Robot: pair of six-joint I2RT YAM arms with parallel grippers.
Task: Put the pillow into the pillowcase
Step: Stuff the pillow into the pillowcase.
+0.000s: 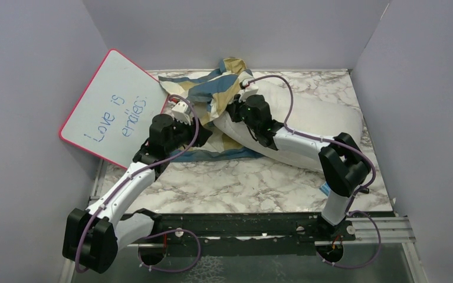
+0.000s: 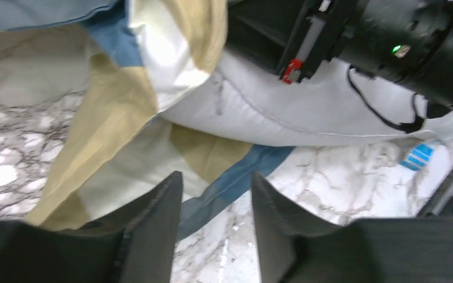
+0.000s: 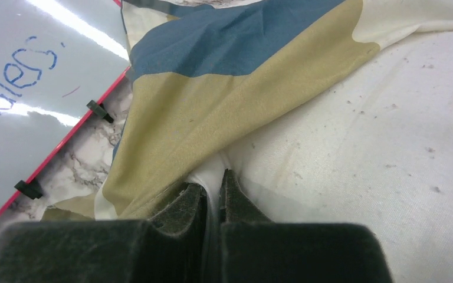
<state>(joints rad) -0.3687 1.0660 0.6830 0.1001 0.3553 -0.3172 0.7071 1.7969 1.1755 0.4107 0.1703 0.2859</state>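
The white pillow lies at the right middle of the marble table, with a small blue tag at its near corner. The checked pillowcase is bunched over the pillow's left end, and part of it trails flat onto the table. My right gripper is shut on a pinch of the white pillow. My left gripper is open just above the pillowcase's blue edge and holds nothing. The pillow lies beyond its fingers.
A pink-rimmed whiteboard leans against the left wall, close to the left arm. My right arm crosses over the pillow. Grey walls enclose the table on three sides. A black rail runs along the near edge.
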